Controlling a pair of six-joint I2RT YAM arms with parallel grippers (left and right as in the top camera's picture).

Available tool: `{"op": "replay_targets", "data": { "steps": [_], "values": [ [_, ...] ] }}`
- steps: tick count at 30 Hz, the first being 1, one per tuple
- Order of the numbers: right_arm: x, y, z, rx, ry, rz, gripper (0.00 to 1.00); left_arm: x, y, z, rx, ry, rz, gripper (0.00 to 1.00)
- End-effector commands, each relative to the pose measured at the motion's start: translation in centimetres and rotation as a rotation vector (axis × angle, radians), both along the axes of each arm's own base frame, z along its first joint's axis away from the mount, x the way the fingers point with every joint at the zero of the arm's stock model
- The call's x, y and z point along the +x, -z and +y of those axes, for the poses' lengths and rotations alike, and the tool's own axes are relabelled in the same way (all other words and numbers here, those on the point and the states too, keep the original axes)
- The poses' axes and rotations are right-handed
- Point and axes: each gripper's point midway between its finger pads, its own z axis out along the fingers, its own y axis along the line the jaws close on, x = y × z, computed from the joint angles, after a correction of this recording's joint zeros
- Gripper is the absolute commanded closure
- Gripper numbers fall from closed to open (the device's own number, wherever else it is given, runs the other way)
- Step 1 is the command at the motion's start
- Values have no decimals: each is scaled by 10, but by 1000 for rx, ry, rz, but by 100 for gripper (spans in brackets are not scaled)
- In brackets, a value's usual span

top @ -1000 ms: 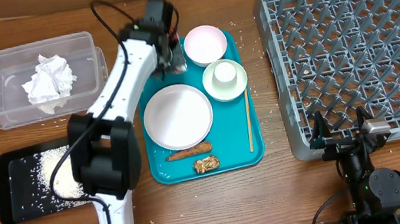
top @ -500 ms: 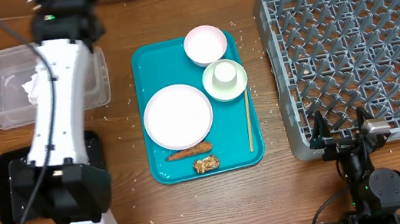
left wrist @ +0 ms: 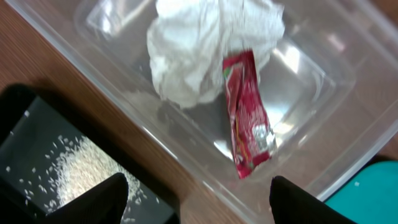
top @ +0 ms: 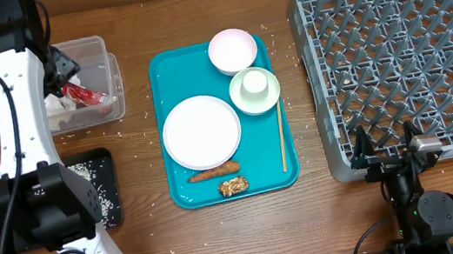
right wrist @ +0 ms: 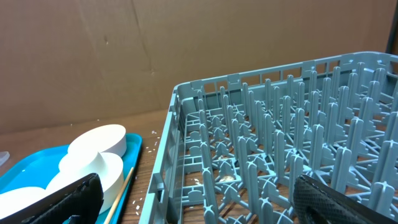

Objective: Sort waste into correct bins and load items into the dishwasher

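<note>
My left gripper (top: 59, 68) hangs open over the clear tub (top: 103, 51). In the left wrist view its gripper (left wrist: 199, 200) holds nothing. Below it, the red wrapper (left wrist: 249, 124) lies inside the tub (left wrist: 329, 93) against the crumpled white napkin (left wrist: 199, 50). From overhead, the wrapper (top: 87, 95) shows beside the arm. On the teal tray (top: 169, 73) are the round plate (top: 202, 132), pink bowl (top: 232, 51), cup (top: 254, 89), chopstick (top: 280, 137), carrot stick (top: 213, 172) and brown scrap (top: 233, 186). My right gripper (top: 384, 146) stands open and empty at the grey dish rack's (top: 401, 51) front edge.
The black tray (top: 105, 191) with rice grains lies in front of the tub, partly under my left arm. The right wrist view shows its gripper (right wrist: 199, 202) facing the rack's wall (right wrist: 168, 162), with the white cup (right wrist: 93, 171) and chopstick (right wrist: 118, 193) to its left.
My left arm swung from the teal tray to above the clear tub. Its gripper opened there, and the red wrapper now lies in the tub. The right arm has not moved.
</note>
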Motion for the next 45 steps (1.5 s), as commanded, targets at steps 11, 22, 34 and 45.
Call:
{"op": "replay_targets", "data": {
  "steps": [11,22,34,45],
  "values": [
    [0,2,0,-7,4,-4,0,20,8,-134,-187,532,11,34],
    [0,2,0,-7,4,-4,0,16,25,-292,-134,954,5,0],
    [0,2,0,-7,4,-4,0,-53,84,-328,-167,1051,350,12],
    [0,2,0,-7,4,-4,0,-65,78,-329,-173,1017,378,13]
  ]
}}
